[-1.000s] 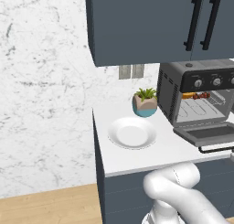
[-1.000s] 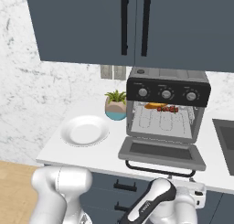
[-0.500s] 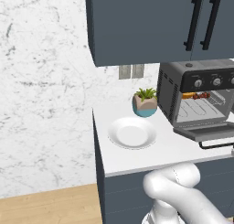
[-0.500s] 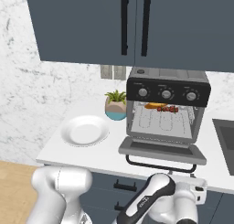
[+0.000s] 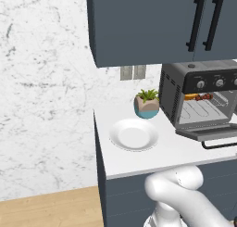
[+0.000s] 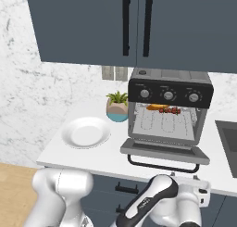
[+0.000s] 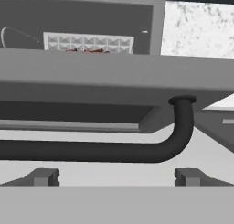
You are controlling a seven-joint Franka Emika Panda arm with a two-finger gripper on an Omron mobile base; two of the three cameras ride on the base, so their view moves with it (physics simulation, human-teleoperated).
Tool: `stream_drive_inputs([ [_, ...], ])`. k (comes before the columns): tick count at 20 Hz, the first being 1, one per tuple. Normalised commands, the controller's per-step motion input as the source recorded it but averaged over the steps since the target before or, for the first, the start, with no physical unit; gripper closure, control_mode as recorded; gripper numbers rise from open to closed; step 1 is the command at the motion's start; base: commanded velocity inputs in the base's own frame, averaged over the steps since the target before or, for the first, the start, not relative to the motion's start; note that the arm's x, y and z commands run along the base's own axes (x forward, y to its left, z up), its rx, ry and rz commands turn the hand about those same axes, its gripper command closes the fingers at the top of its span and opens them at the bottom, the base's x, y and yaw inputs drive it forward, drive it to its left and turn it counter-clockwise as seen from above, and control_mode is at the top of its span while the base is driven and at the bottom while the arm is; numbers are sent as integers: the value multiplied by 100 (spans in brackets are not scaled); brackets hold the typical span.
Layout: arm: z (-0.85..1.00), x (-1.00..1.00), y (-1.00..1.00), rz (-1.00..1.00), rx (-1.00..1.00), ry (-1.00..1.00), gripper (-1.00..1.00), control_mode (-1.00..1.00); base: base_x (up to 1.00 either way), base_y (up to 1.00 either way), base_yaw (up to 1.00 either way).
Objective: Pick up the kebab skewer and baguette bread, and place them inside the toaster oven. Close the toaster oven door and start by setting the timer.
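The toaster oven [image 6: 169,89] stands on the counter with the toaster oven door [image 6: 164,152] dropped almost flat. On its wire rack lie the baguette bread [image 6: 156,107] and, right of it, the kebab skewer [image 6: 170,110]; both also show in the left base view, baguette bread [image 5: 190,97] and kebab skewer [image 5: 202,97]. My gripper [image 7: 116,177] is open, just below the door's front edge. Its fingertips [image 7: 43,176] stand wide apart with nothing between them. The door's black bar handle [image 7: 91,151] runs across just above them. The oven [image 5: 199,82] has round knobs along its top front.
A white plate [image 6: 86,131] sits left of the oven on the white counter [image 5: 139,161]. A small potted plant [image 6: 117,106] stands between plate and oven. Dark blue wall cabinets [image 6: 139,27] hang above. A sink [image 6: 229,135] lies at the right edge.
My hand has risen slightly at the open door's handle, tilting the door up a little. The jaws stayed wide open; plate, plant and food have not moved.
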Motion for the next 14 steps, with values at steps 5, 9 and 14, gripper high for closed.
stream_drive_inputs([
  [5, 1, -33, 0, 0, 0, 0, -100, -100, 0, 0, 0],
  [9, 8, -1, 0, 0, 0, 0, -100, -100, 0, 0, 0],
  [14, 14, 11, 0, 0, 0, 0, -100, -100, 0, 0, 0],
])
